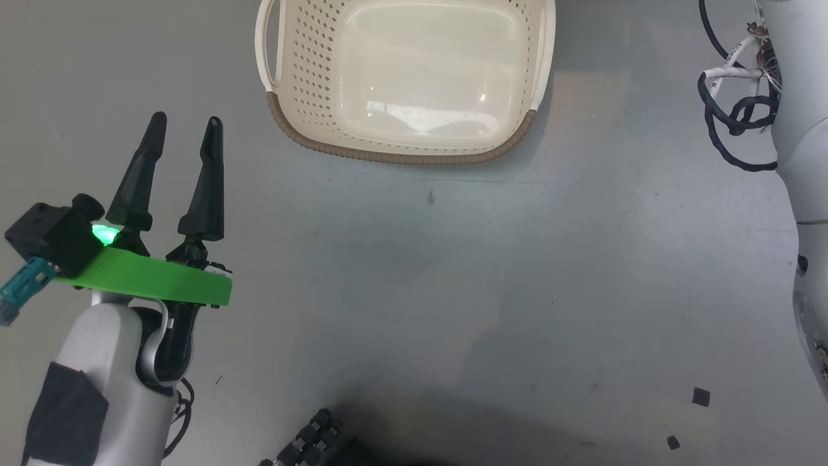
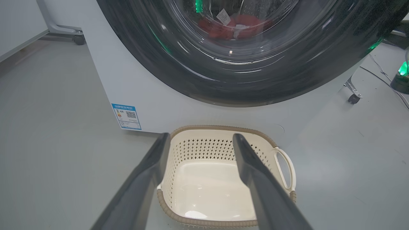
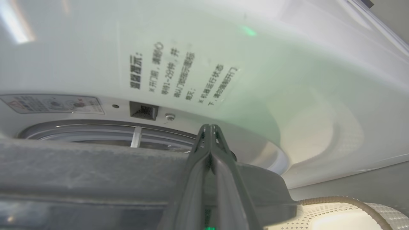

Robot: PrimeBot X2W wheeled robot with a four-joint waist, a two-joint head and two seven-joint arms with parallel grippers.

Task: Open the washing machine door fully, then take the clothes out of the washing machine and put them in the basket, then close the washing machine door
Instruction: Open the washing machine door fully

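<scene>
In the head view, the left pincer (image 1: 186,120) is at the lower left. Its two dark fingers point up, spread wide, with nothing between them. The basket (image 1: 401,157) sits on the floor (image 1: 453,291) at the top middle, open side up, with its long side running left to right. In the left wrist view, the blue label (image 2: 126,116) is on the washing machine (image 2: 134,89) at the left. The washing machine door (image 2: 223,86) curves across the top. The clothes (image 2: 236,27) show red behind its glass at the top middle. In the right wrist view, the right pincer (image 3: 209,127) is at the bottom middle. Its tips are pressed together and point up across the door's dark edge.
</scene>
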